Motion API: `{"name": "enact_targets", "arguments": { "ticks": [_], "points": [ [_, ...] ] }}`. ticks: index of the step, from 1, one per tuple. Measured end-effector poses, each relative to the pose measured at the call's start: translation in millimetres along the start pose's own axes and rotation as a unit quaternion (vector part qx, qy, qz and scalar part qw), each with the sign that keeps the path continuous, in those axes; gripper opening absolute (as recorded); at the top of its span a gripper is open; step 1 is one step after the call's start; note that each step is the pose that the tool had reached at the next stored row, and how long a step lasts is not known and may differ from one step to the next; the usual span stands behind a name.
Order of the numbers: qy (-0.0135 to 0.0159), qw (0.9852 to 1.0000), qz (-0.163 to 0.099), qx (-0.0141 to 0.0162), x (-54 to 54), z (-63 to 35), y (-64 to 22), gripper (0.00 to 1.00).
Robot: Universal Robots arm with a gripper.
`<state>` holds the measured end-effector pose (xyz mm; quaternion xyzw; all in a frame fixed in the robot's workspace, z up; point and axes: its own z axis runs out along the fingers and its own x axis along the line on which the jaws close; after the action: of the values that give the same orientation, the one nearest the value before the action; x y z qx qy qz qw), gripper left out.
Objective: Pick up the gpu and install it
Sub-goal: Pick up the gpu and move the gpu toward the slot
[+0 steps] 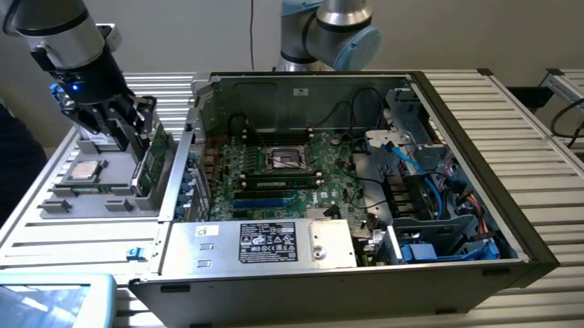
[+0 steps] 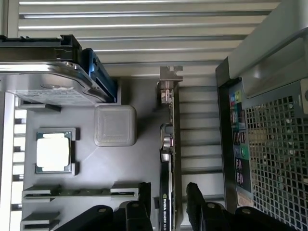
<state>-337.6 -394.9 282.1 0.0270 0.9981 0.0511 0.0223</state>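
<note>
Gpu [image 2: 169, 144] stands on its edge in the grey tray [image 2: 120, 168], just beside the open computer case [image 1: 365, 171]. We see the gripper [image 2: 168, 188] straddling the card, its fingers [image 2: 144, 192] apart, one on each side, a gap showing at both. A processor chip [image 2: 54, 151] lies flat in the same tray.

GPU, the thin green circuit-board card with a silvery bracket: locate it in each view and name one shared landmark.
Exterior view: the gpu stands on edge in the grey tray at the exterior view's left, beneath the gripper.
Wrist view: the gpu is seen edge-on, between the open gripper's black fingers.
Shared landmark: the silver square processor chip lying in that tray.
</note>
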Motion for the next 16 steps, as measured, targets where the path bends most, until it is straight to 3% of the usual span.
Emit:
{"name": "enact_targets", "arguments": {
  "ticks": [16],
  "points": [
    [-0.0014, 1.0000, 0.003, 0.0000, -1.0, 29.0, -2.7, 0.44]
  ]
}}
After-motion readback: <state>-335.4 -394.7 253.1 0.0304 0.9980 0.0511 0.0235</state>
